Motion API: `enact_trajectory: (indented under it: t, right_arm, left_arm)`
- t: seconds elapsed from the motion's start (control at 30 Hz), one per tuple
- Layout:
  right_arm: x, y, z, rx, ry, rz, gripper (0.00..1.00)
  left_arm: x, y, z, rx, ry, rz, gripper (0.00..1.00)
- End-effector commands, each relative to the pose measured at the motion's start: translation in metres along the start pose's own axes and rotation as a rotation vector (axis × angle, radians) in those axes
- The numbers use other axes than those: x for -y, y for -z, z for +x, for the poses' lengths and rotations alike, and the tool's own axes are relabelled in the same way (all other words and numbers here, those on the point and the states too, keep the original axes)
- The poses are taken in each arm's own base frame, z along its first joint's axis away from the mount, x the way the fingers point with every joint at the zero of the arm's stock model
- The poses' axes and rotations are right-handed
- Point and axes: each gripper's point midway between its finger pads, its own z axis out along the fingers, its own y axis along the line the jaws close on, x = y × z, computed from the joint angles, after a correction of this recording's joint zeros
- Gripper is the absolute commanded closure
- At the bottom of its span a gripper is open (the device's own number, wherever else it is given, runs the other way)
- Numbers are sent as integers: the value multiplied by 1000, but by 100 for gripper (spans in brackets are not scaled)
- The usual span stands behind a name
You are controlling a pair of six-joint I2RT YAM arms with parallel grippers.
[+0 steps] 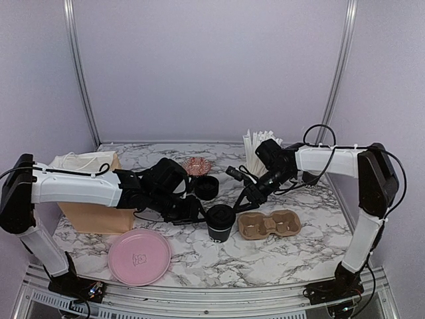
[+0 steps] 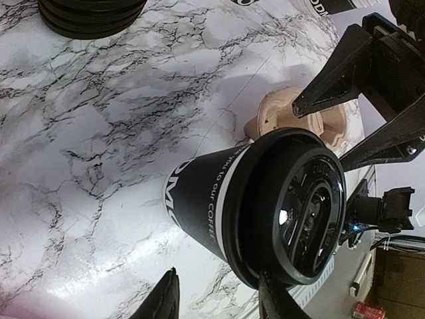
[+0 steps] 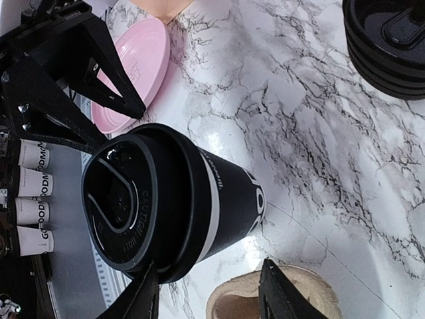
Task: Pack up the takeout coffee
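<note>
The small black paper cup (image 1: 220, 221) with its round black plastic lid stood upright between the left gripper (image 2: 219, 282) and the right gripper (image 3: 209, 279), both half-open and empty, the left seemingly nearer.

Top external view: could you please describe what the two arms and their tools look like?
Both the left arm and right arm have white tubular links, black joints and loose black cables. Left tool and right tool are black, with angular fingers.

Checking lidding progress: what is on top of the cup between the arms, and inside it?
A black lid caps the cup; the lid hides whatever is inside.
</note>
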Motion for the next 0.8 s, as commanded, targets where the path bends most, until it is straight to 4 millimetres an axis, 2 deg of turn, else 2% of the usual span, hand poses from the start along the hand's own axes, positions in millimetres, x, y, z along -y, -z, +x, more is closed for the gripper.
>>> enact_trajectory:
  t: [0.0,0.17,0.23,0.3,0.4,0.5,0.67,0.77]
  right_arm:
    - [17,-8,2,-20,-31,37,51]
    - [63,-25,43,-159,-141,201,53]
    - [70,-32,58,-205,-168,211,54]
    - [74,-32,64,-222,-170,240,55]
    - [71,-26,57,-203,-141,251,55]
    - [65,-20,47,-169,-109,253,55]
    - [61,-18,45,-162,-93,248,54]
    - [47,-14,32,-118,-54,196,54]
  left_arm:
    - [-17,-18,8,-30,-9,-57,60]
    - [-53,-25,25,-77,-11,-192,60]
    - [-66,-27,31,-93,-13,-239,62]
    - [-78,-29,35,-109,-18,-291,62]
    - [-86,-28,37,-117,-35,-340,62]
    - [-83,-26,35,-113,-57,-348,63]
    - [-84,-30,41,-132,-74,-363,63]
    - [-80,-30,39,-121,-103,-366,63]
